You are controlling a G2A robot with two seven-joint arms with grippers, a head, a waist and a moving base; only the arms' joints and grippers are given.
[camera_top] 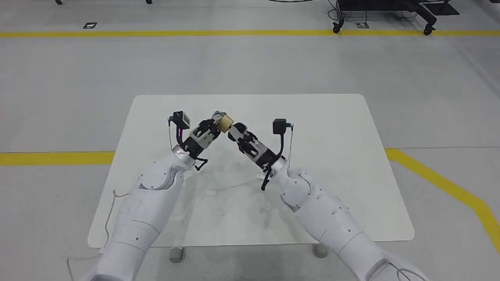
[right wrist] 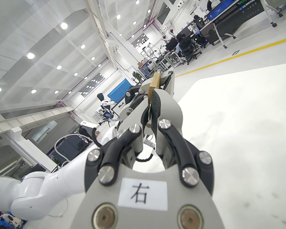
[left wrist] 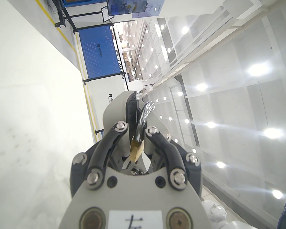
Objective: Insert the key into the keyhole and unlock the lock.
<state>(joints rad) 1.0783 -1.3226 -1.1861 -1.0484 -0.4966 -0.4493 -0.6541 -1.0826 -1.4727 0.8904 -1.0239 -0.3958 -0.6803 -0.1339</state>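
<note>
Top view: both arms come up from the near edge and meet over the middle of the white table (camera_top: 351, 125). The left claw (camera_top: 209, 127) and right claw (camera_top: 234, 130) sit tip to tip. The brass lock (camera_top: 224, 122) is between them, up off the table.

Left wrist view: the left claw is pressed together on the lock. The silver shackle (left wrist: 141, 125) is pinched between the pads and its curved end pokes out past the fingertips. The brass body sits lower, in the gap near the finger bases. The table surface runs along one side.

Right wrist view: the right claw is closed tight on a thin silver piece, the key (right wrist: 148, 116), gripped between the dark ribbed pads. The lock's brass body is right at this claw's tips, touching or nearly so. I can't tell how far the key is in the keyhole. The left claw is just behind the lock, holding it. Table beneath.
</note>
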